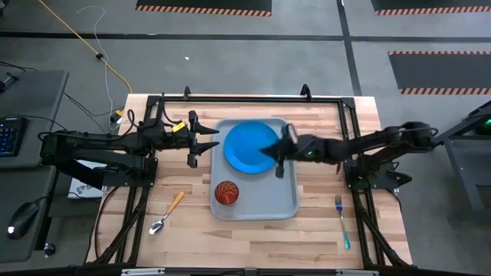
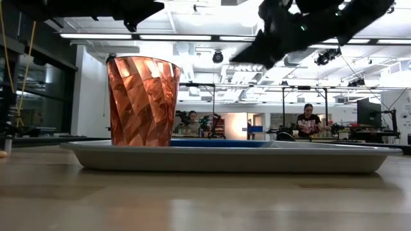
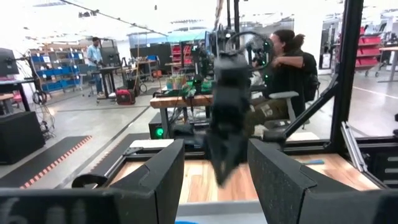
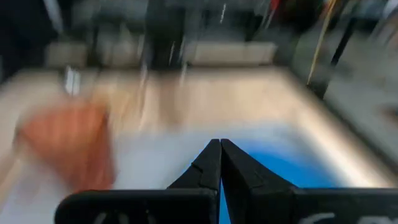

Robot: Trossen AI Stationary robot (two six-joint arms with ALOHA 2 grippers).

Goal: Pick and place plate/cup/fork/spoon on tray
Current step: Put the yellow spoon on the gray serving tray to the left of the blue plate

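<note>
The pale grey-blue tray point(image 1: 257, 205) lies in the middle of the table. The blue plate point(image 1: 247, 146) lies flat on the tray's far part. The red cup point(image 1: 226, 192) stands upright on the tray's near left part, as the low view point(image 2: 142, 102) also shows. The orange-handled spoon point(image 1: 167, 213) lies on the table left of the tray. The teal-handled fork point(image 1: 342, 221) lies on the table to the tray's right. My right gripper point(image 1: 281, 159) is shut and empty, above the plate's right edge and well clear of the tray point(image 2: 231, 156). My left gripper point(image 1: 209, 142) is open and empty, just left of the tray.
A dark metal frame point(image 1: 253, 100) runs along the table's far edge and down both sides. Bare wood lies between the tray and the fork, and along the near edge. People stand at workbenches in the room beyond the table point(image 2: 309, 119).
</note>
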